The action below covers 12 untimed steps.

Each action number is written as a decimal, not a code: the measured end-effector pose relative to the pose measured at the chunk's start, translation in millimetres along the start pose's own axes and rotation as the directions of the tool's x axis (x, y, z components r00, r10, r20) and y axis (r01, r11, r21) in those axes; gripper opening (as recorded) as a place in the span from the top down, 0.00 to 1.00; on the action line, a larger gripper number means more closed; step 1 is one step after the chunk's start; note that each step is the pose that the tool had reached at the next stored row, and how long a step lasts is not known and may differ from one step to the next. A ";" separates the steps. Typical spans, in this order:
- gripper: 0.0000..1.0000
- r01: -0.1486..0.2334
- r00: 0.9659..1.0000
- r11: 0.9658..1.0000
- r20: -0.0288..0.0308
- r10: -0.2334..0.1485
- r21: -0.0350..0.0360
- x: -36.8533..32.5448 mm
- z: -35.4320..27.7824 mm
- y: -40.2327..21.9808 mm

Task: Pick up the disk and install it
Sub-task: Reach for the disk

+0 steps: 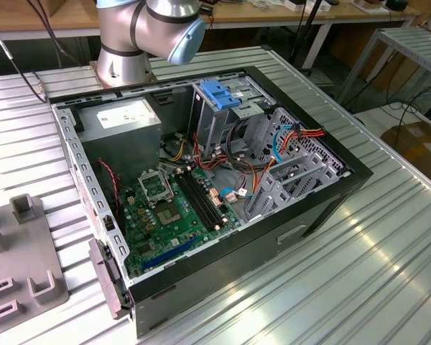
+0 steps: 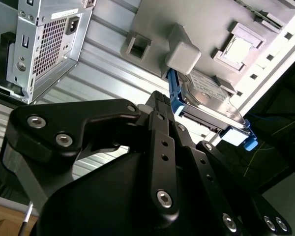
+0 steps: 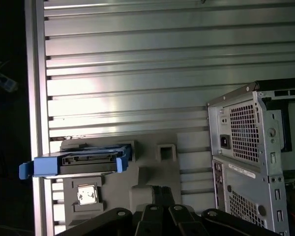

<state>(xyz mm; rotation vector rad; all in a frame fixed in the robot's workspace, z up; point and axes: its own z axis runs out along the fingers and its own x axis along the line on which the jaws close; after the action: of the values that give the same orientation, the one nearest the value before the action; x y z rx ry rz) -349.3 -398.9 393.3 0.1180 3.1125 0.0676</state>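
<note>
One disk (image 3: 86, 163): seated in the grey fixture (image 3: 152, 169) at the table (image 3: 137, 73) edge; connector end faces the first wrist view; blue rails on both long sides; label (image 2: 206, 88) shows in the second wrist view
gripper (image 3: 161, 191): fingers drawn together, grasping nothing; hovers over the fixture, near the disk but apart from it
layout: fixture at the near corner on the exterior view's left; open computer case (image 1: 294, 237) to its right
step in hand (judged): approach for the pick
doing it well: spread the jaws before descent; centre over the metal body; grip the flat faces, not the blue plastic; come down square, clear of the fixture post (image 2: 183, 51)
risk: a skewed grasp probably jams the disk in its slot
</note>
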 end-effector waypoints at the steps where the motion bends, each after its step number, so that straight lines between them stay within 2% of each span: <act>1: 0.90 0.000 1.000 1.000 0.000 0.000 0.000 1.5 0.0 -0.1; 12: 0.90 0.000 1.000 1.000 0.000 0.000 0.000 18.8 -0.5 -1.4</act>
<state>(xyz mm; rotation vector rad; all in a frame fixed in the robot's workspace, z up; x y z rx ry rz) -368.2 -398.9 393.2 0.1180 3.1126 0.0676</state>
